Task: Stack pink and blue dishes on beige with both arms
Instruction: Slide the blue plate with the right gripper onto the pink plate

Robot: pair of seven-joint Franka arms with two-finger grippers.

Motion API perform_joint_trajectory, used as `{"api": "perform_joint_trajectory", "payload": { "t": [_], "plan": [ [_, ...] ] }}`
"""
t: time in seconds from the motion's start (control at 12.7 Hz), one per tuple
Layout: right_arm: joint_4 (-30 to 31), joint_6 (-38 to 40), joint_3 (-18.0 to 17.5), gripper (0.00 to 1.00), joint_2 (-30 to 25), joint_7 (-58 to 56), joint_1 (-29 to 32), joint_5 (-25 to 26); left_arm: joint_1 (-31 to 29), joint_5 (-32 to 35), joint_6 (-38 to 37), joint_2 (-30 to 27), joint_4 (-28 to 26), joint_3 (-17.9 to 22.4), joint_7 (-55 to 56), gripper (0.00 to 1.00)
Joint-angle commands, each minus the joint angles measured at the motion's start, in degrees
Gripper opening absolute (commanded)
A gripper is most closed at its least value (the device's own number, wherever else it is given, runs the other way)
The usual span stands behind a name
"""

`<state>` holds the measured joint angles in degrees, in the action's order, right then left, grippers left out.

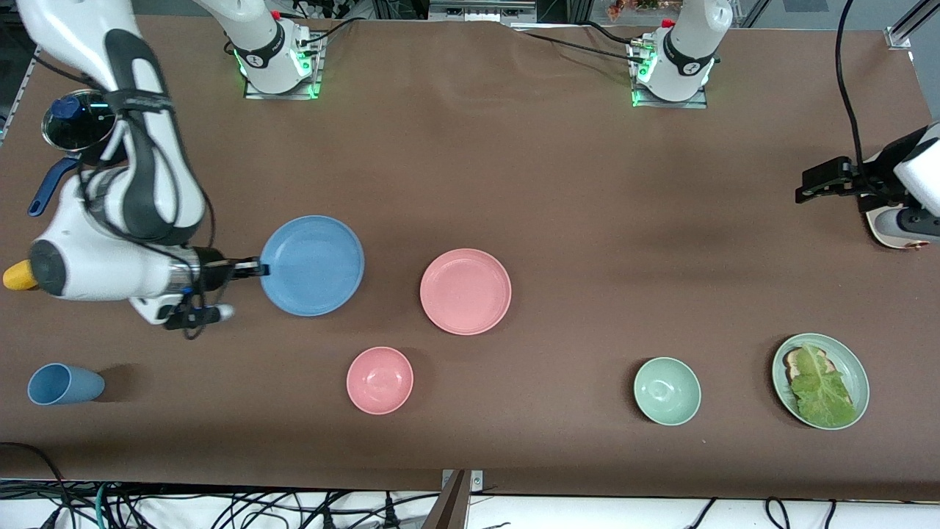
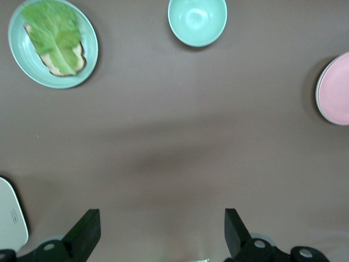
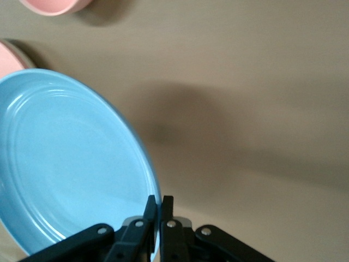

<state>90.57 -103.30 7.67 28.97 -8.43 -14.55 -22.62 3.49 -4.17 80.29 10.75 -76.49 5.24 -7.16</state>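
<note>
The right gripper (image 1: 258, 268) had its jaws clamped on the rim of the shallow sky-blue glossy plate (image 1: 313, 265), which sat toward the right arm's end of the brown worktop (image 1: 558, 184). It should be kept level in carrying. The pale pink plate (image 1: 465, 291) lay beside it; the rim of a beige plate showed under the pink one. The left gripper (image 1: 816, 184) waited, jaws spread. The small pink bowl (image 1: 380, 380) sat clear.

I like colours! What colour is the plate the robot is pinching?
Sky blue plate, pinched by the right gripper; clearest in the front view.
</note>
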Motion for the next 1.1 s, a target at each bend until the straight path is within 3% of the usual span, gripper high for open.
{"api": "perform_joint_trajectory", "payload": {
  "t": [0.0, 0.31, 0.63, 1.02],
  "plan": [
    [-1.8, -3.1, 0.6, 0.00, 0.9, 3.2, -7.0, -0.1, -0.2, 1.7, 1.2, -2.6, -3.0, -0.3, -1.2, 1.00],
    [-2.8, -12.6, 0.6, 0.00, 4.6, 11.2, -14.8, -0.1, -0.8, 1.8, 2.6, -4.0, -4.6, -0.2, -1.1, 1.00],
    [-6.1, -20.6, 0.7, 0.00, 10.3, 14.0, -18.8, 1.1, -1.1, 0.7, 6.5, -8.2, -12.4, -0.3, -0.4, 1.00],
    [-7.6, -23.8, 0.7, 0.00, 13.7, 15.7, -20.8, 1.3, -0.9, -0.6, 6.5, -8.2, -12.2, -0.3, 5.8, 1.00]
  ]
}}
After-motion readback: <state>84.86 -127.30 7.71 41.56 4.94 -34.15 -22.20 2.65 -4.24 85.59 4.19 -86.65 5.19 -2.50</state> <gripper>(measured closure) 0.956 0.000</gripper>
